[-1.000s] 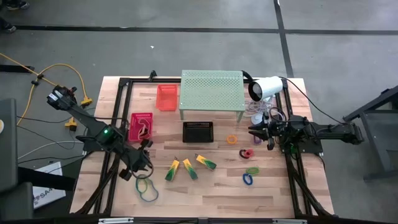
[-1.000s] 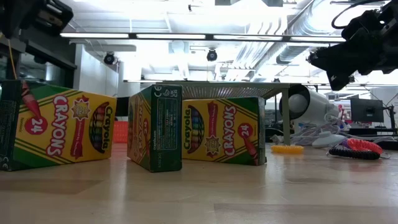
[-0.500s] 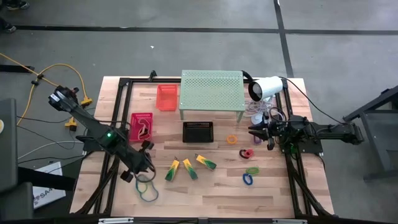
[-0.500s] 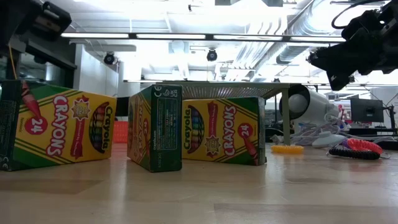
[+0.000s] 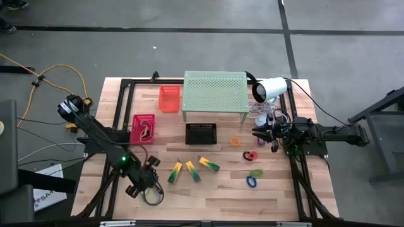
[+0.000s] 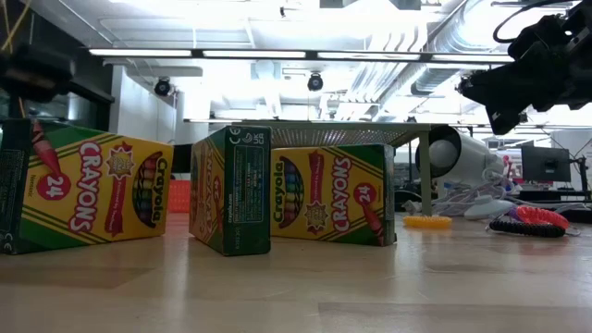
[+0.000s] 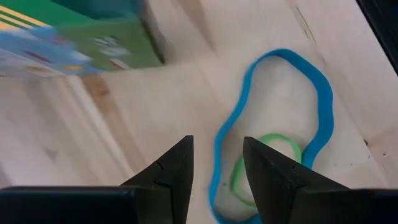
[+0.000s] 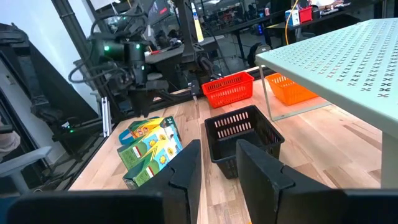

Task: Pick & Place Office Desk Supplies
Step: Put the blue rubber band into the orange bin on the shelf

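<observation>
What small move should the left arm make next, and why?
Probably lower the left gripper straight down and close. Its fingers stand open above the blue rubber band, whose near edge runs between them, with a green rubber band lying inside it. The right gripper waits by the orange loop.

Table (image 5: 208,189) pale matt wood; crayon boxes (image 6: 92,190) glossy printed card; shelf (image 5: 214,91) perforated.

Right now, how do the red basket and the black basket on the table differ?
The red basket sits toward the table's left side, the black basket at the middle, just in front of the green shelf. The red one holds something dark; the black one's contents can't be made out. Both are small, rectangular and slotted.
</observation>
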Available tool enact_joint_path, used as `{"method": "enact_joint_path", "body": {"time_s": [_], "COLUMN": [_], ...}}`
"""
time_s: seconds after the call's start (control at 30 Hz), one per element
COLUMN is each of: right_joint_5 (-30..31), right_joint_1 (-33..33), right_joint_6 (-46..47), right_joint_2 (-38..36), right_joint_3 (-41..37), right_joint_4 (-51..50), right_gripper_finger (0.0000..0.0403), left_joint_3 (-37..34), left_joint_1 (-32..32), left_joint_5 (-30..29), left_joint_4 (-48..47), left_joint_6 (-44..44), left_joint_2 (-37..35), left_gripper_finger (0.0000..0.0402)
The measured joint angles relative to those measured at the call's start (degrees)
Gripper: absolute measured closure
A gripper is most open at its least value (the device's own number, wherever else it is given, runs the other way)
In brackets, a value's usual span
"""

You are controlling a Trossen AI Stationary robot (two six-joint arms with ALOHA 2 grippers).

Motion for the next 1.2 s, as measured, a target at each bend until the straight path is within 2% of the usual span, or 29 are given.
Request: {"method": "enact_joint_path", "body": {"time_s": [0.33, 1.2], "right_joint_5": [0.0, 0.0], "right_joint_1": [0.0, 0.0], "right_joint_6": [0.0, 0.0], "right_joint_2": [0.0, -0.02], "right_joint_3": [0.0, 0.0], "right_joint_4": [0.02, 0.02], "right_gripper_finger": [0.0313, 0.0313], "left_joint_3": [0.0, 0.0], "left_joint_1": [-3.17, -3.69], "left_joint_5": [-3.74, -4.07], "left_joint_4": [0.16, 1.18], "left_joint_6": [-2.21, -3.69], "left_joint_2": [3.69, 11.09], "left_gripper_finger": [0.0268, 0.0268]}}
